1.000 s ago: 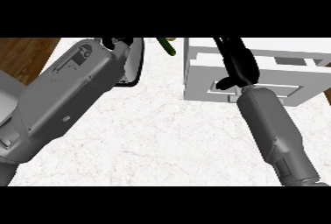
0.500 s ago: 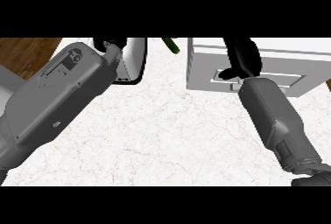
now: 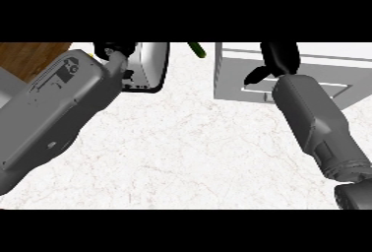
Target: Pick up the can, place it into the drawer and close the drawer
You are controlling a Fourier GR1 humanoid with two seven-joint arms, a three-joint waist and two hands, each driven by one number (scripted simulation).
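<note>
The right hand [image 3: 278, 60], fingers relaxed and grasping nothing, rests on the drawer [image 3: 291, 78] front; judging so, closing is done: it sits flush

No readable text or labels anywhere.

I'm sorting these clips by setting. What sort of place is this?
Most likely a kitchen counter: a white marble-look countertop, a white drawer unit standing on it, and a strip of wooden floor past the counter's edge. The robot's right hand is at the drawer unit.
</note>
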